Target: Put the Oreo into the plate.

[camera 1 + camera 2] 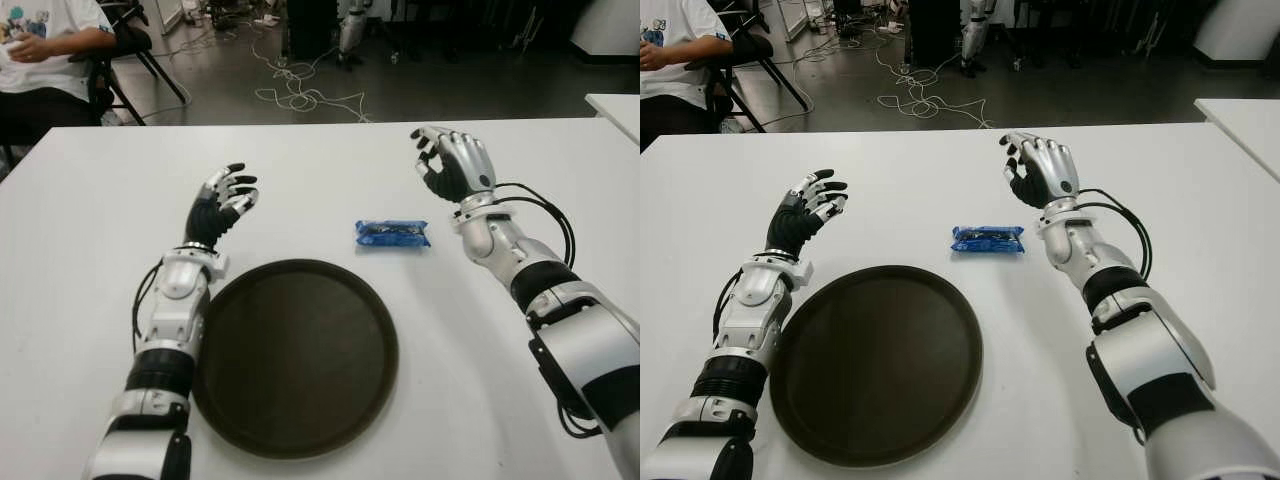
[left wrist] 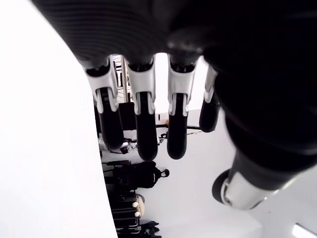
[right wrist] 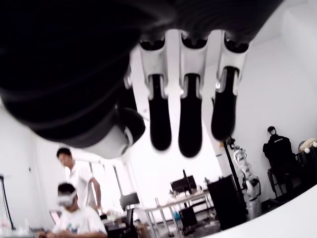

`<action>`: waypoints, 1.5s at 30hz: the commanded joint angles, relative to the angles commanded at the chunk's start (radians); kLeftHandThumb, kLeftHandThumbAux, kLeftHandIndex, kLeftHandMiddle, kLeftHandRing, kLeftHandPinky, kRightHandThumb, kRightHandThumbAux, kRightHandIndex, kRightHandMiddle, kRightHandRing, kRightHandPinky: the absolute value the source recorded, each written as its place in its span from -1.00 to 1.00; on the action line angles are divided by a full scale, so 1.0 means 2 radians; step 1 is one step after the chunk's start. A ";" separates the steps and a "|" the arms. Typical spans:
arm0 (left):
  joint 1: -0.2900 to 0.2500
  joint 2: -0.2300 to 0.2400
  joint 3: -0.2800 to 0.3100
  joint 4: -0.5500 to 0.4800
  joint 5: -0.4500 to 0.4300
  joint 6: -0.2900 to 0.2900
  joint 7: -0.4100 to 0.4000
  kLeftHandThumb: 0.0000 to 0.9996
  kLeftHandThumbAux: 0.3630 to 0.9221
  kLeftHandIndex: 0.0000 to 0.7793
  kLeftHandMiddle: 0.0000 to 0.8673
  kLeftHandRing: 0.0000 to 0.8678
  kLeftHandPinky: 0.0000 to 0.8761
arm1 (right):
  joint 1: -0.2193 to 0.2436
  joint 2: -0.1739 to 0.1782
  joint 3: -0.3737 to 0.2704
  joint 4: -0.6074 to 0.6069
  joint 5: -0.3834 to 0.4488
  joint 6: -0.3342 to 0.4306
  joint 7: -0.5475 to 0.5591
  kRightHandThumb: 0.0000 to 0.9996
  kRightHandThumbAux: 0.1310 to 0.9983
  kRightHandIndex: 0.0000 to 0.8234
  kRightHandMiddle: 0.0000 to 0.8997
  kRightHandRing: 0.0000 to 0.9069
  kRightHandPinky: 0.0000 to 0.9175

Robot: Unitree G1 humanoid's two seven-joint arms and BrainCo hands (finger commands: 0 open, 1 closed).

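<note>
Blue Oreo [image 1: 392,233] on table [image 1: 90,200] at plate's [image 1: 296,357] 1 o'clock — both hands, left [image 1: 222,205] and right [image 1: 452,163], raised, seemingly empty, fingers apart.

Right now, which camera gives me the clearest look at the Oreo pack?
The right eye view: the Oreo pack lies unobstructed near picture centre on the table. The left eye view shows it equally whole, slightly right of centre. Neither wrist view shows it.

The Oreo pack [image 1: 392,233] lies alone on the white table [image 1: 90,210], with bare table all around it. Only the plate [image 1: 296,355] sits near, just in front of it.
</note>
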 joint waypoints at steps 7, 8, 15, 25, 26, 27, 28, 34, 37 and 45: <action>0.002 -0.002 0.000 -0.001 -0.001 -0.007 -0.001 -0.54 0.27 -0.47 -0.30 -0.35 -0.34 | 0.009 0.001 -0.003 0.003 0.002 -0.014 -0.018 0.39 0.36 0.05 0.62 0.65 0.61; 0.002 -0.002 0.000 -0.001 -0.001 -0.008 0.000 -0.53 0.28 -0.47 -0.30 -0.35 -0.35 | 0.009 0.002 -0.004 0.003 0.003 -0.015 -0.017 0.38 0.36 0.05 0.53 0.57 0.53; 0.003 -0.002 -0.002 -0.001 0.003 -0.011 0.003 -0.55 0.30 -0.46 -0.30 -0.37 -0.37 | 0.008 0.003 -0.002 0.010 0.003 -0.002 0.023 -0.15 0.24 -0.30 -0.20 -0.14 -0.16; 0.003 -0.004 0.000 -0.002 -0.001 -0.006 0.003 -0.56 0.30 -0.46 -0.31 -0.36 -0.39 | 0.005 0.001 0.020 0.011 -0.015 0.034 0.057 -0.91 -0.02 -0.97 -0.91 -0.93 -0.92; 0.002 -0.004 0.001 -0.002 -0.002 -0.006 0.003 -0.56 0.30 -0.46 -0.30 -0.36 -0.39 | 0.005 0.002 0.021 0.011 -0.016 0.036 0.058 -0.92 -0.02 -0.98 -0.92 -0.94 -0.92; 0.002 -0.005 0.001 -0.002 -0.002 -0.006 0.003 -0.56 0.29 -0.47 -0.31 -0.36 -0.39 | 0.005 0.002 0.022 0.010 -0.016 0.037 0.058 -0.93 -0.01 -0.99 -0.93 -0.96 -0.92; 0.002 -0.005 0.001 -0.002 -0.002 -0.006 0.003 -0.55 0.29 -0.47 -0.31 -0.36 -0.39 | 0.005 0.002 0.022 0.010 -0.016 0.038 0.058 -0.93 -0.01 -0.99 -0.94 -0.96 -0.92; 0.003 -0.006 0.001 -0.005 -0.002 -0.003 0.004 -0.54 0.28 -0.48 -0.32 -0.37 -0.39 | 0.004 0.003 0.029 0.010 -0.018 0.043 0.053 -0.94 0.01 -1.00 -0.95 -0.97 -0.92; 0.003 -0.006 0.000 -0.007 -0.001 -0.002 0.005 -0.54 0.28 -0.48 -0.32 -0.36 -0.37 | 0.000 0.006 0.039 0.016 -0.025 0.057 0.059 -0.92 0.06 -1.00 -0.91 -0.93 -0.90; 0.005 -0.008 -0.003 -0.013 0.002 0.001 0.008 -0.54 0.33 -0.47 -0.29 -0.35 -0.38 | 0.008 0.014 0.070 0.042 -0.048 0.100 0.120 -0.87 0.18 -0.86 -0.73 -0.73 -0.72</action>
